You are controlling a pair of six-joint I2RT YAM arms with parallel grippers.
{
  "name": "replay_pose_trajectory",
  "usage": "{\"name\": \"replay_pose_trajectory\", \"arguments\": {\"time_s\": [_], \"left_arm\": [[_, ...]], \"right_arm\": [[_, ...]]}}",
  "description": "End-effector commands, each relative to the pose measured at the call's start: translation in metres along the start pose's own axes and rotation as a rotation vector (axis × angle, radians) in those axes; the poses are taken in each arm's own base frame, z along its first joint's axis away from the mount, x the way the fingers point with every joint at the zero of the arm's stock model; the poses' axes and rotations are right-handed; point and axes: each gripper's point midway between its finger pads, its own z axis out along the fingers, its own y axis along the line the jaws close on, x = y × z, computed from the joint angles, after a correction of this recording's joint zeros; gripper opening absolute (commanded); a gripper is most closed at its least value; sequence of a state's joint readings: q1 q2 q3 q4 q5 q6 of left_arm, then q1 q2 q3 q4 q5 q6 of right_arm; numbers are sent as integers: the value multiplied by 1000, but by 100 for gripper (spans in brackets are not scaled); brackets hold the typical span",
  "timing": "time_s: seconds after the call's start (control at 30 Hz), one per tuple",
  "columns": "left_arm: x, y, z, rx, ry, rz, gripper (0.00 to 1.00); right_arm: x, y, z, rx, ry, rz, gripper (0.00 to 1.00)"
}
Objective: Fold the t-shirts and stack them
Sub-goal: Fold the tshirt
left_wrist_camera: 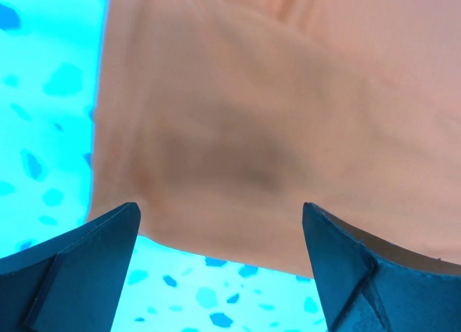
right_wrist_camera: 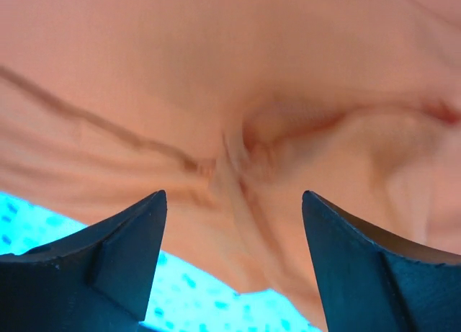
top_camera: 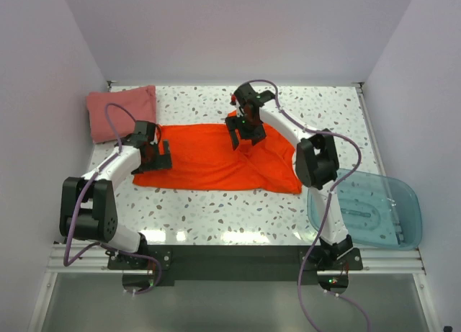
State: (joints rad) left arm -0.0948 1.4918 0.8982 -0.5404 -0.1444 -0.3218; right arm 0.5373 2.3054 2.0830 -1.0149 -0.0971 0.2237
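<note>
We see the left gripper (left_wrist_camera: 220, 227) with its jaws wide apart, holding nothing, above the left edge of the orange-red shirt (top_camera: 209, 159). The right gripper (right_wrist_camera: 234, 209) is also wide open, over a wrinkle near the far edge of the same shirt. We cannot tell if its fingertips touch the cloth. This shirt lies spread on the middle of the table (top_camera: 216, 213). The pink-red shirt (top_camera: 119, 112) lies folded at the far left corner. The blue tub (top_camera: 367, 209) stands at the near right, apart from both shirts.
</note>
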Motion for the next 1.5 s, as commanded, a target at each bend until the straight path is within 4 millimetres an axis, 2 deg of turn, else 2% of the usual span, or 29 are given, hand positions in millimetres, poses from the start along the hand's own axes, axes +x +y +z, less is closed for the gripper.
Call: {"name": "replay_pose_trajectory", "arguments": {"time_s": [0.0, 0.1, 0.13, 0.17, 0.2, 0.27, 0.3, 0.33, 0.4, 0.43, 0.6, 0.97, 1.17, 1.47], "left_arm": [[-37, 22, -15, -41, -95, -36, 100], [-40, 35, -14, -73, -101, -47, 100], [-41, 33, -13, -66, -107, -48, 100], [-40, 34, -11, -70, -107, -51, 100], [-36, 37, -8, -88, -98, -53, 100], [-36, 45, -3, -134, -99, -55, 100], [-36, 56, 0, -159, -92, -79, 100], [-39, 56, 2, -158, -103, -85, 97], [-40, 57, 6, -162, -103, -88, 94], [-43, 59, 8, -171, -111, -91, 92], [-42, 57, 19, -169, -85, -84, 84], [-38, 54, 28, -148, -78, -80, 69], [-33, 53, 34, -148, -57, -72, 64], [-33, 54, 34, -152, -63, -66, 47]], "right_arm": [[-10, -5, -92, 29, -185, 33, 80], [7, -19, -104, 58, -194, 72, 81], [26, -31, -95, 76, -147, 104, 81], [32, -34, -108, 73, -171, 119, 81], [49, -45, -99, 101, -138, 143, 81], [62, -57, -108, 113, -152, 177, 80], [66, -60, -108, 113, -158, 191, 80], [81, -67, -100, 123, -122, 209, 80], [89, -71, -102, 125, -132, 228, 79], [100, -76, -95, 135, -104, 245, 78], [123, -82, -84, 151, -71, 308, 72], [147, -94, -70, 199, -38, 336, 68], [144, -100, -63, 216, -28, 332, 68], [139, -106, -54, 242, -5, 330, 66]]}}
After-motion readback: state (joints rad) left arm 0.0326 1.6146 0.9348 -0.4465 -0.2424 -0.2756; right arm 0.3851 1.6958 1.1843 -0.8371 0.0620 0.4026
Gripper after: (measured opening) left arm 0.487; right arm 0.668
